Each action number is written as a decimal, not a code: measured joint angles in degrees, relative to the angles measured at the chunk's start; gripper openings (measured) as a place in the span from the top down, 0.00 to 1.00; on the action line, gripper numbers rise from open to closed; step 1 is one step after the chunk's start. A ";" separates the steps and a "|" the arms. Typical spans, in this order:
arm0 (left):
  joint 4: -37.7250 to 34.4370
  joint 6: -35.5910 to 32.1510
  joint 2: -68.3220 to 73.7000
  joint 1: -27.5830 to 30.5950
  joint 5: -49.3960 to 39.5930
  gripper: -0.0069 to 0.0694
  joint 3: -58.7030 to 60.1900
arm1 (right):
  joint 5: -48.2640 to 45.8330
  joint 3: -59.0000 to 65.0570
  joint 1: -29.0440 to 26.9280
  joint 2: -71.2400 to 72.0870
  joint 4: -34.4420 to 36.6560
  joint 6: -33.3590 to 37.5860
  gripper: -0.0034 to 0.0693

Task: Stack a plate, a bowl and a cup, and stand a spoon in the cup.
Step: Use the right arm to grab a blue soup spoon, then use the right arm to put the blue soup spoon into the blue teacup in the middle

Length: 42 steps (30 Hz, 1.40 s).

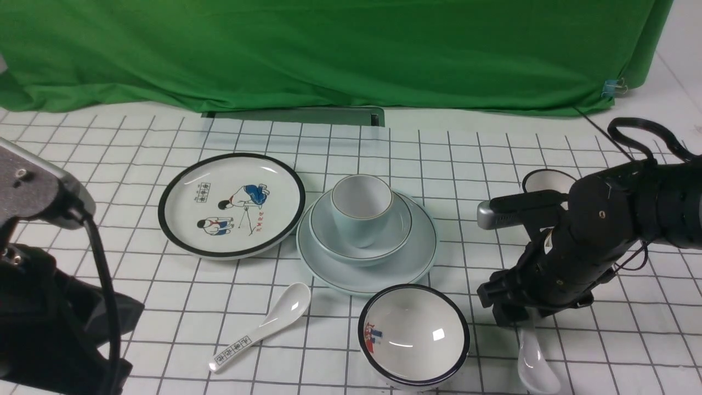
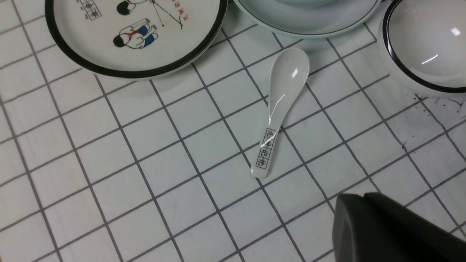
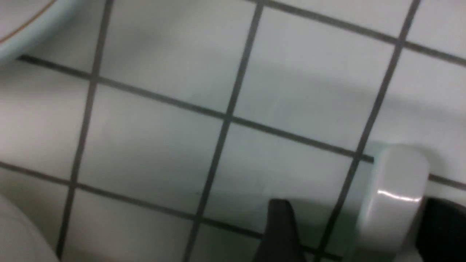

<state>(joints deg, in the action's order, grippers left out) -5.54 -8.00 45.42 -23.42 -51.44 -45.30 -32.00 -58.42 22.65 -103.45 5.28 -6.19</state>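
The pale blue-green plate (image 1: 417, 258) lies mid-table with the matching bowl (image 1: 403, 227) on it. The cup (image 1: 362, 214) stands upright in the bowl, with nothing inside. The plain white spoon (image 1: 536, 362) lies flat on the table at the front right. My right gripper (image 1: 518, 318) is low over its handle. In the right wrist view the jaws are open, with the spoon handle (image 3: 395, 196) between the dark fingers (image 3: 280, 233) and nearer the other one. My left gripper (image 2: 360, 198) is shut on nothing above bare table at the front left.
A white plate with cartoon figures (image 1: 231, 204) lies left of the stack. A spoon with printed characters (image 1: 260, 328) lies in front of it. A black-rimmed white bowl (image 1: 414, 334) sits between the stack and the front edge. A black-rimmed white cup (image 1: 548, 181) stands behind my right arm.
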 joint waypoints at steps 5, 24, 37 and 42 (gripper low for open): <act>0.42 -0.22 -0.05 0.00 0.37 0.96 0.40 | -0.09 -0.01 -0.06 0.17 -1.02 1.47 0.62; 0.91 -0.51 -0.05 0.00 3.84 0.95 0.55 | 43.69 -5.76 11.53 15.67 1.82 5.89 0.72; 0.49 -0.65 -0.05 0.00 2.08 0.95 0.55 | 72.87 -5.71 14.38 -2.88 1.80 6.19 0.72; 0.38 -0.65 -0.05 0.00 1.81 0.95 0.55 | 74.26 -5.71 14.38 -6.48 1.80 6.19 0.72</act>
<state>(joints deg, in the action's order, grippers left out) -5.16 -8.65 45.38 -23.42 -49.63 -44.75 42.26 -64.12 37.04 -109.93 7.08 0.00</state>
